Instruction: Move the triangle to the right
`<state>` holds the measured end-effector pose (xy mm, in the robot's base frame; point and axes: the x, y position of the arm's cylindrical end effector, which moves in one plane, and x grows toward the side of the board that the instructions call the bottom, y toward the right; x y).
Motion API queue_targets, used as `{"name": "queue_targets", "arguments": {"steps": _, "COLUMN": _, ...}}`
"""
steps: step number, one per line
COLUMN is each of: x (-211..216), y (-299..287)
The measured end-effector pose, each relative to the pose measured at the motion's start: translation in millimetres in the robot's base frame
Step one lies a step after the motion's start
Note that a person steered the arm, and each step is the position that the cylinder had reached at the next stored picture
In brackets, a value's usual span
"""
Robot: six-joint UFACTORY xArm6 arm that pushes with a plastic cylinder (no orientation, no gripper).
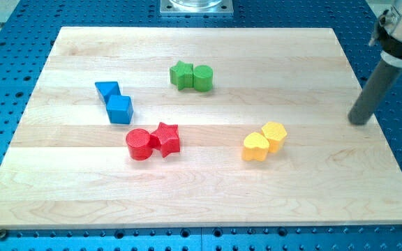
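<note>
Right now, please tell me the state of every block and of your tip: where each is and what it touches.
Blue triangle: view's left, touching blue cube.
Blue cube: just below triangle.
Green star: touching green cylinder.
Red cylinder: touching red star.
Yellow heart: touching yellow hexagon.
My tip: view's right edge, touching no block.

Rod comes down from view's top-right corner, leaning slightly left. My tip (359, 123) sits low at view's right edge, mid-height. Nothing touching it.
</note>
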<state>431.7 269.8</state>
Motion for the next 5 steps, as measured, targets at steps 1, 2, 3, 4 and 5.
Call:
{"name": "queue_targets", "arguments": {"steps": 1, "x": -95.1, "y": -30.6}}
{"name": "queue_targets", "arguments": {"steps": 2, "x": -140.0, "y": -93.2}}
{"name": "queue_targets", "arguments": {"steps": 3, "x": -174.8, "y": -185.5}}
{"name": "queue_targets", "arguments": {"steps": 4, "x": -222.9, "y": -298.2}}
{"name": "queue_targets", "arguments": {"steps": 5, "x": -232.3, "y": -431.6}}
